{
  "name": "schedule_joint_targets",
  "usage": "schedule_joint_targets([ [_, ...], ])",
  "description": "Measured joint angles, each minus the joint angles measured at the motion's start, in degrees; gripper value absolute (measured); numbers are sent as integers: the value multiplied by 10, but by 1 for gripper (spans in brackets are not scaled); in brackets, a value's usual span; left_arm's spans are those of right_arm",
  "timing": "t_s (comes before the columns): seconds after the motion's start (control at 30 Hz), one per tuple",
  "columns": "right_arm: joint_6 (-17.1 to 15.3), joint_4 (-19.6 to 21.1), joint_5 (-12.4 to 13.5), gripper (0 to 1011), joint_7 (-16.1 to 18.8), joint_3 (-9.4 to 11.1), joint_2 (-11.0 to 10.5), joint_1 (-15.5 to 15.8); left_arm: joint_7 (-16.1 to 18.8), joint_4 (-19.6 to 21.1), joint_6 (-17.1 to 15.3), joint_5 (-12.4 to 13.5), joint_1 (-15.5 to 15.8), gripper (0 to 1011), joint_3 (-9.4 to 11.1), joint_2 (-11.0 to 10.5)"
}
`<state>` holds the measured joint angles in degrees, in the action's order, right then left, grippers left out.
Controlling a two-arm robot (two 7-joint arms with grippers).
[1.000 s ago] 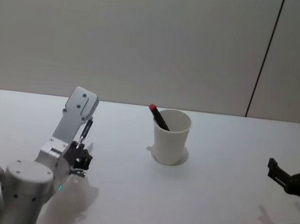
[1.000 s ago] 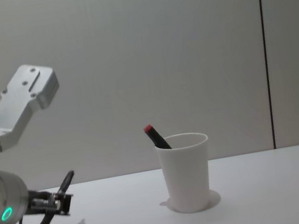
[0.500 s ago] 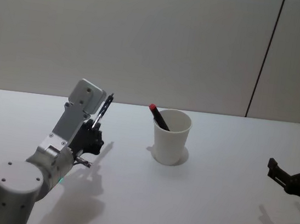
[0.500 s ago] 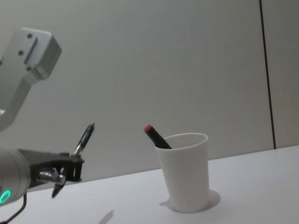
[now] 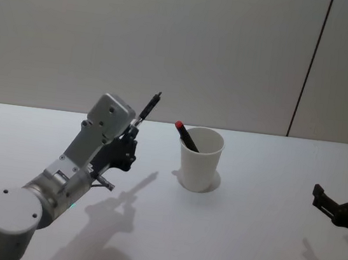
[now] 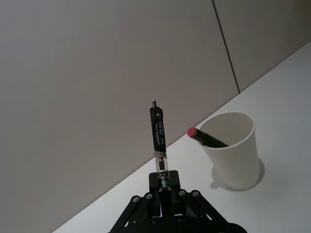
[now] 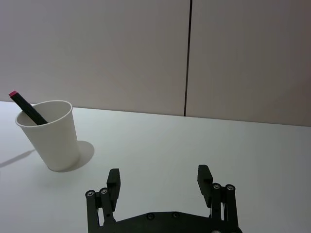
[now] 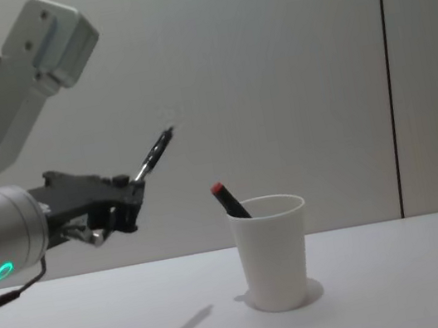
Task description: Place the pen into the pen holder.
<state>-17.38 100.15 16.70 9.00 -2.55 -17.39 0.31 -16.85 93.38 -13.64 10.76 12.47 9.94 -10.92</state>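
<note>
Your left gripper (image 8: 131,200) pinches the pen (image 8: 154,155) by its lower end, the free end slanting up toward the pen holder (image 8: 274,254). The holder stands below and right of it, well apart. Your right gripper (image 7: 160,175) rests spread, beyond the holder.

Black pen (image 8: 154,153) tilts upward, raised left of upright white pen holder (image 8: 274,256).

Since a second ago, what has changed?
The left end effector, shut on the black pen, rose and moved toward the white paper cup. The cup, the red-tipped pen inside it and the open right end effector stayed put.
</note>
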Motion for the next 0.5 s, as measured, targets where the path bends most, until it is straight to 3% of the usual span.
schedule_joint_targets([
  [0.23,0,0,0,1001,0,0,0,0,-40,-8,59,-9,5,131,0,-8],
  [0.5,0,0,0,1001,0,0,0,0,-103,-25,115,-43,19,131,-1,-14],
])
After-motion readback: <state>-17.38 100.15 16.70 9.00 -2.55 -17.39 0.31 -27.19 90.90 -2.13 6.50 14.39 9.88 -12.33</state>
